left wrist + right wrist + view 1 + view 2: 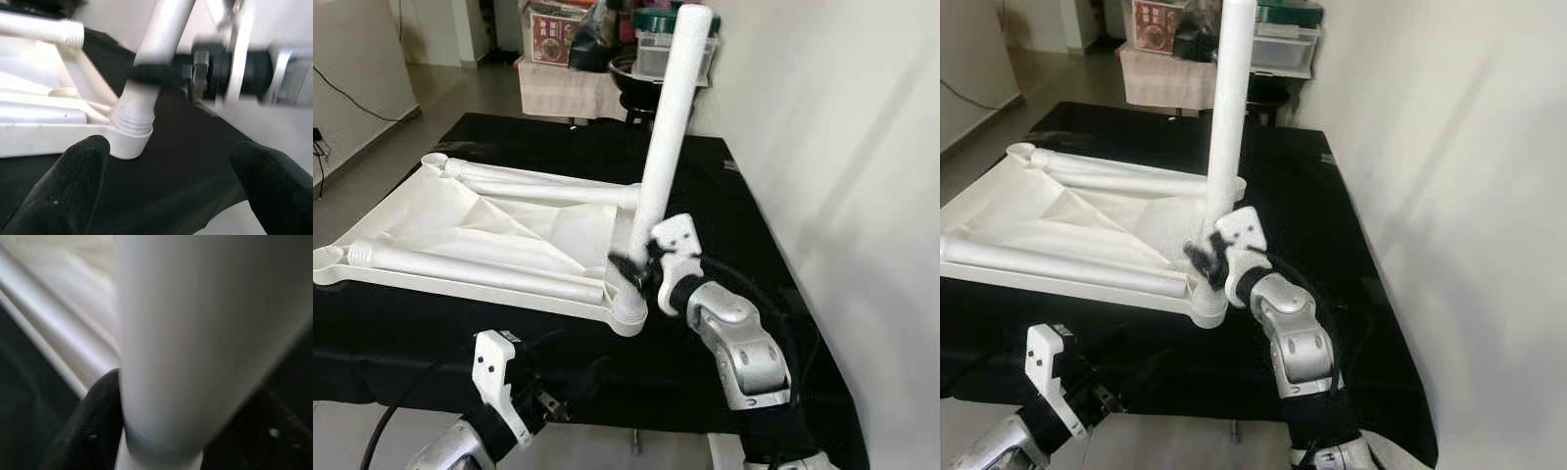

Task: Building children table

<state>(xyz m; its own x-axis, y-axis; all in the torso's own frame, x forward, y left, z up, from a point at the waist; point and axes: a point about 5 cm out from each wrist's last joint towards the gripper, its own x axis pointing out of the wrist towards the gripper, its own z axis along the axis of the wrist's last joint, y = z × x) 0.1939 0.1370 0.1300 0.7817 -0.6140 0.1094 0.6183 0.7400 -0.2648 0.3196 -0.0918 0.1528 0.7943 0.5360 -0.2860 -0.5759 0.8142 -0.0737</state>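
Note:
A white plastic tabletop (509, 220) lies upside down on the black table (754, 225). Three loose white legs (470, 269) (543, 186) lie across it. A fourth white leg (671, 127) stands nearly upright in the near right corner socket (628, 311), leaning slightly right. My right gripper (631, 269) is shut on this leg just above the socket; the right wrist view shows the leg (195, 333) up close against a black finger (93, 431). My left gripper (171, 196) is open, low at the table's front edge, facing the socket (131, 129), with nothing held.
A white wall (842, 147) runs close along the table's right side. Behind the table stands a cluttered stand with boxes and a black bowl (636, 78). Bare floor (372, 166) lies to the left.

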